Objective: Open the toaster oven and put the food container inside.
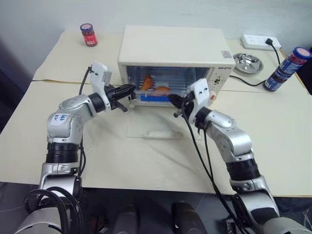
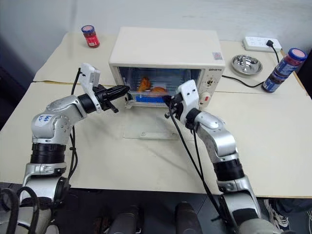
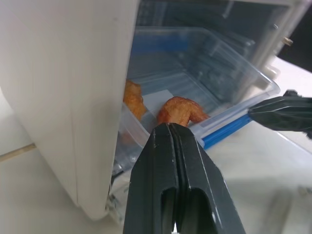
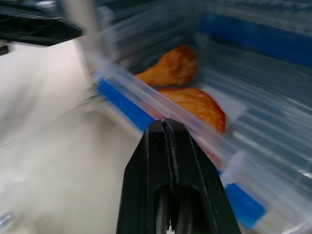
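The cream-white toaster oven [image 1: 170, 46] stands at the back of the table with its glass door [image 1: 153, 130] folded down flat in front. The clear food container [image 1: 158, 90], with orange food pieces [image 3: 180, 109] and a blue clip strip [image 4: 122, 105] along its near side, sits in the oven's opening with its near edge at the mouth. My left gripper [image 1: 130, 89] is shut, its tip at the container's left front corner beside the oven's left wall. My right gripper [image 1: 171, 99] is shut too, tip against the blue strip toward the right. Neither holds anything.
A red-lidded jar [image 1: 88, 34] stands at the back left. At the back right are a white power strip [image 1: 261, 42], a steel bowl [image 1: 247, 62], and a blue bottle with a red cap [image 1: 287, 67]. A black cable [image 1: 243, 80] runs from the oven's right side.
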